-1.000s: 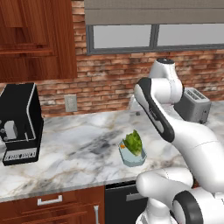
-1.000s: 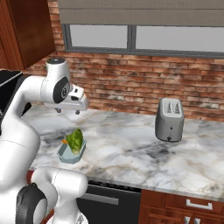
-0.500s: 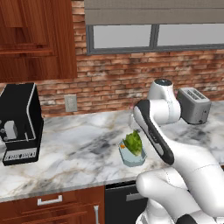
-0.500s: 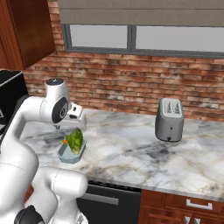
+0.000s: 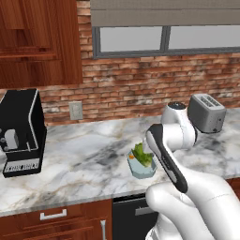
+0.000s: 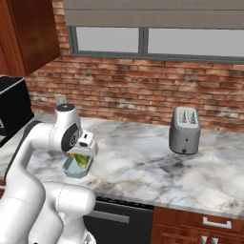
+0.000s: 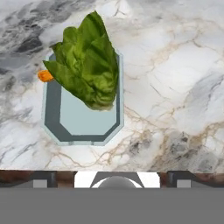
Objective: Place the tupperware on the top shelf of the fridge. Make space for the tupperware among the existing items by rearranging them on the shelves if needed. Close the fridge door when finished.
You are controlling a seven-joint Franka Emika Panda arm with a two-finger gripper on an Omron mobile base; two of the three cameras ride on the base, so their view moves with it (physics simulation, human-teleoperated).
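Observation:
The tupperware (image 7: 83, 116) is a pale blue-grey open box holding a green lettuce leaf (image 7: 87, 65) and a small orange bit. It sits on the marble counter near the front edge (image 5: 140, 164) (image 6: 76, 166). My gripper (image 6: 82, 153) hangs straight over it, pointing down, a short way above the leaf. In the hand view the gripper (image 7: 112, 178) is open, with its dark fingertips (image 7: 43, 179) set wide apart and nothing between them. In the left base view my own arm covers the hand. The fridge, its top shelf, its door and the existing items are out of view.
A silver toaster (image 5: 206, 112) (image 6: 185, 129) stands at the back right of the counter. A black coffee machine (image 5: 18, 131) (image 6: 12, 109) stands at the left end. Wooden cabinets (image 5: 37, 42) hang above it. A brick wall with a window runs behind the counter.
The arm has folded down and the hand has dropped from well above the counter to just over the tupperware. The tupperware has not moved.

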